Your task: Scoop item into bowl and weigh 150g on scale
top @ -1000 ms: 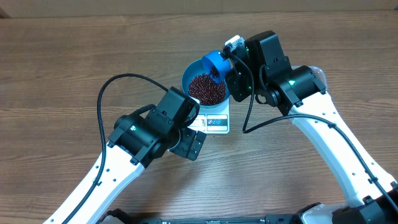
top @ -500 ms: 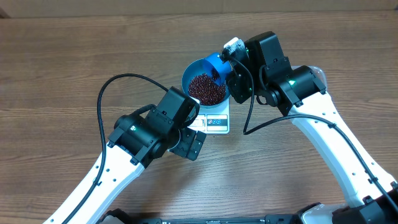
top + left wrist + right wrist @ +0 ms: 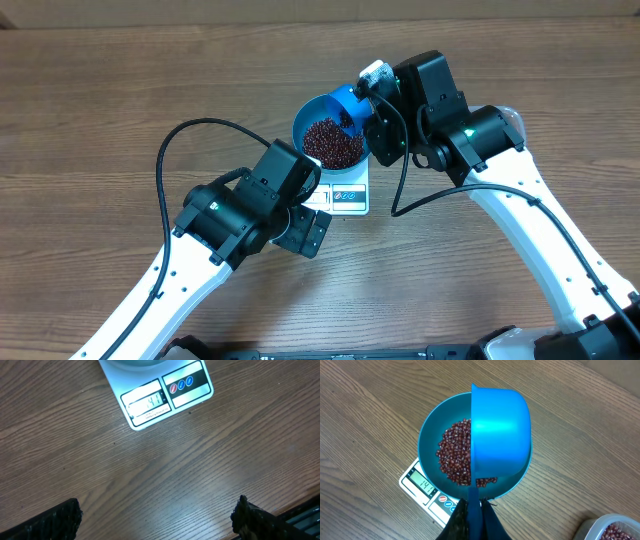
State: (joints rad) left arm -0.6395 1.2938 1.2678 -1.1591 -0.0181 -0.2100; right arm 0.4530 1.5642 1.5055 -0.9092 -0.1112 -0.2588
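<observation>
At the left of the wooden table (image 3: 100,90), the left gripper (image 3: 155,522) hangs with its fingers spread wide and nothing between them, near the display end of the white scale (image 3: 346,196). The blue bowl (image 3: 299,128) sits on the scale, holding a heap of dark red-brown beans (image 3: 331,142). To the right, the right gripper (image 3: 471,516) is clamped tight on the handle of a smaller blue scoop (image 3: 500,425) tipped on its side over the bowl's right half, with a clear tub (image 3: 595,524) of more beans nearby.

Red-brown beans (image 3: 452,457) heap in the blue bowl (image 3: 427,442) sitting on the white scale (image 3: 416,481)
</observation>
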